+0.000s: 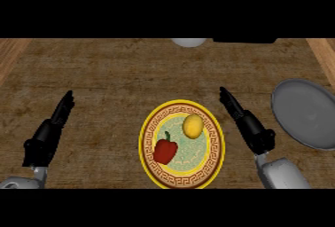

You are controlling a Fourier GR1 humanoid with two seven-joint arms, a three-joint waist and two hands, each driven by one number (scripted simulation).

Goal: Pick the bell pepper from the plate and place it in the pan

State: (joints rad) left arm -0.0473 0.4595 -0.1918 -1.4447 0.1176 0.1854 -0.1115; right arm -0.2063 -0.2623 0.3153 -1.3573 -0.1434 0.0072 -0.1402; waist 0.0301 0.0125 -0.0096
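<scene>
A red bell pepper (165,150) with a green stem lies on the left half of a yellow-rimmed patterned plate (216,146) in the lower middle. Beside it on the same plate sits a yellow lemon (192,125). The grey pan (307,114) is at the right edge, partly cut off. My right hand (247,123) stands open between the plate and the pan, fingers straight and pointing away, touching nothing. My left hand (51,127) stays open at the left, fingers up, well apart from the plate.
A white round object (188,42) and a dark object (245,40) peek in at the far edge of the brown counter. Wooden strips (324,53) border the counter at left and right.
</scene>
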